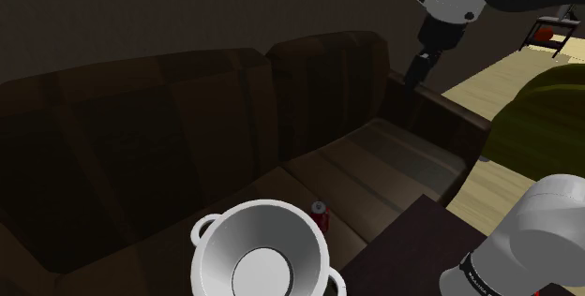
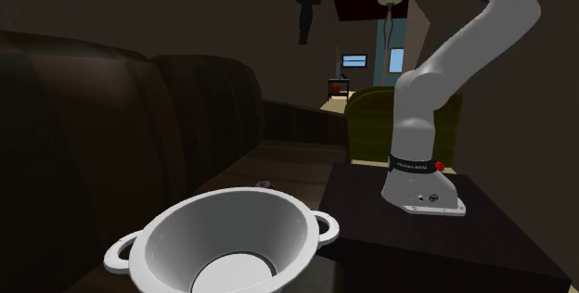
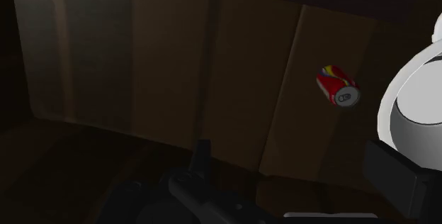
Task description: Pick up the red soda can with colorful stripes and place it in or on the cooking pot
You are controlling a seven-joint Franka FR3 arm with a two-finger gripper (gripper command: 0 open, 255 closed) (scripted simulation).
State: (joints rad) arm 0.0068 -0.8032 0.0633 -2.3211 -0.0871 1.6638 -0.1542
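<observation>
Pincer: the pincer (image 1: 419,69) (image 2: 304,33) hangs high in the air at the end of the white arm (image 2: 436,69), pointing down over the far end of the sofa seat.
Pincer state: how far open it is cannot be told; it has hold of nothing, and nothing touches it.
Can: the red can (image 1: 321,215) (image 3: 338,86) with yellow and blue stripes stands upright on the sofa seat, silver top up. It is well below the pincer and well apart from it, off toward the shoulder view's left.
Pot: the pale pot (image 1: 211,238) (image 2: 167,235) (image 3: 397,95) with two side handles sits open side up on the same seat. It is farther from the pincer than the can, and just as far below it.
Can and pot: the can is near the pot's rim, on the side facing the pincer; the wrist view shows a narrow gap between them.
Sofa: the dark brown sofa (image 1: 187,116) runs beneath the pincer, its back cushions level with it in the shoulder view.
Stand: the dark box (image 2: 371,198) under the arm's base stands beside the sofa, well below the pincer.
Armchair: an olive green armchair (image 1: 544,116) stands beyond the stand, lower than the pincer, on a light wooden floor (image 1: 487,191).
</observation>
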